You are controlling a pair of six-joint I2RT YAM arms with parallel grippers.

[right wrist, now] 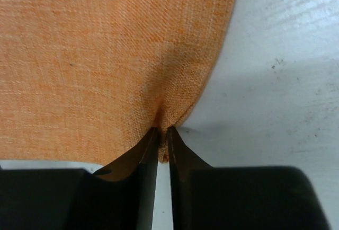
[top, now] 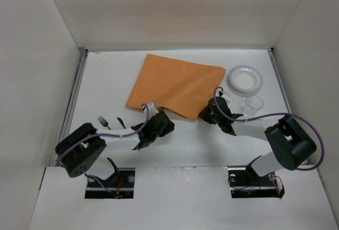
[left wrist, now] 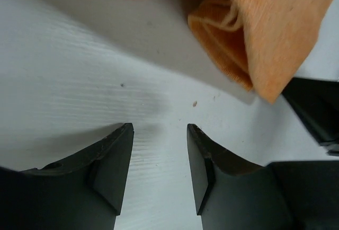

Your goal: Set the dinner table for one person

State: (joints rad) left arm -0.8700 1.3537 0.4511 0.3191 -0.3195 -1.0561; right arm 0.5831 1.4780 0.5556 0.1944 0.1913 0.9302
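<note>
- Where the white walls close in, we've got the big flat matte white rectangular dinner table (top: 106, 76), with grey rails down its sides. It runs from our arm bases to the back wall.
- The orange rectangular cloth placemat (top: 175, 84) lies skewed on the far middle of the table, and one near corner is curled over on itself.
- Our right gripper (right wrist: 163, 145) has its fingers pinched tight on the placemat's near edge, and the cloth puckers between them.
- Our left gripper (left wrist: 159, 161) hangs just short of the curled corner, fingers spread with only bare tabletop between them.
- A round white plate (top: 245, 78) sits just beside the placemat's right corner.
- A clear plastic cup (top: 253, 104) stands upright nearer to us than the plate.
- A small black fork (top: 104, 122) and a black knife (top: 121, 121) lie side by side on the left.
</note>
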